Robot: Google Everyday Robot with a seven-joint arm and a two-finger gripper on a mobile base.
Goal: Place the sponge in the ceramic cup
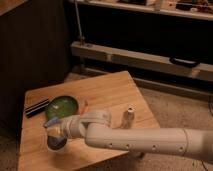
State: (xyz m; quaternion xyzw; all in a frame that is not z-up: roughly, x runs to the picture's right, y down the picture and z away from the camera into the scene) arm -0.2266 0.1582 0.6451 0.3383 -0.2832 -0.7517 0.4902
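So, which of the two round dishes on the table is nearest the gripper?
The small ceramic cup: the gripper, with the sponge at its tip, hangs right over it. The larger green plate lies behind it, apart.

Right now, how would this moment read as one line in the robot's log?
hand: over ceramic cup, near table front edge | sponge: at hand's tip, above cup | green plate: just behind cup

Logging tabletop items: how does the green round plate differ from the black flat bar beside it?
The green round plate is circular, wider; the black flat bar is narrow, nearer the left edge. Both lie flat on the wooden table. The hand hangs in front of the plate.
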